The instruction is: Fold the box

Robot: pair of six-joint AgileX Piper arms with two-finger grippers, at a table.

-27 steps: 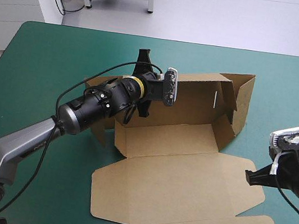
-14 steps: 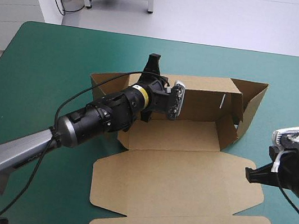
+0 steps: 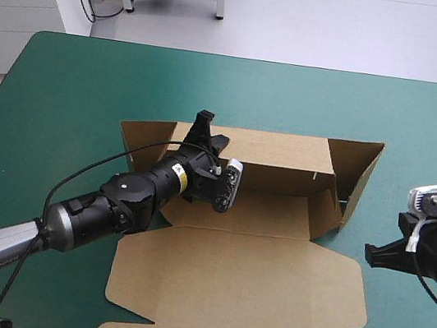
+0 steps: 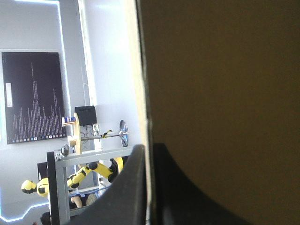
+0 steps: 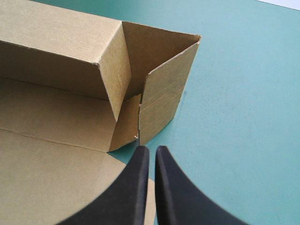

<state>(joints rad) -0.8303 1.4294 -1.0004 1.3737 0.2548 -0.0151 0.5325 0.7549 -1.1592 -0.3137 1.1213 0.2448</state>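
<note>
The brown box lies mid-table as an open tray, its lid flat toward the front edge. Its back wall stands upright, and so does the right end wall. My left gripper is shut on the back wall's top edge near its left end. In the left wrist view the board runs between the black fingers of that gripper. My right gripper hovers just off the lid's right edge. It is just starting to open and empty, pointing at the end wall's corner.
Bare teal-green cover stretches wide on the far and left sides of the box. A narrower strip lies between the right end wall and the table's right edge. The lid reaches almost to the front edge.
The left gripper has pulled the back wall toward the front-left, turning the box square to the table. The lid slid nearer the front edge. The right gripper barely moved.
</note>
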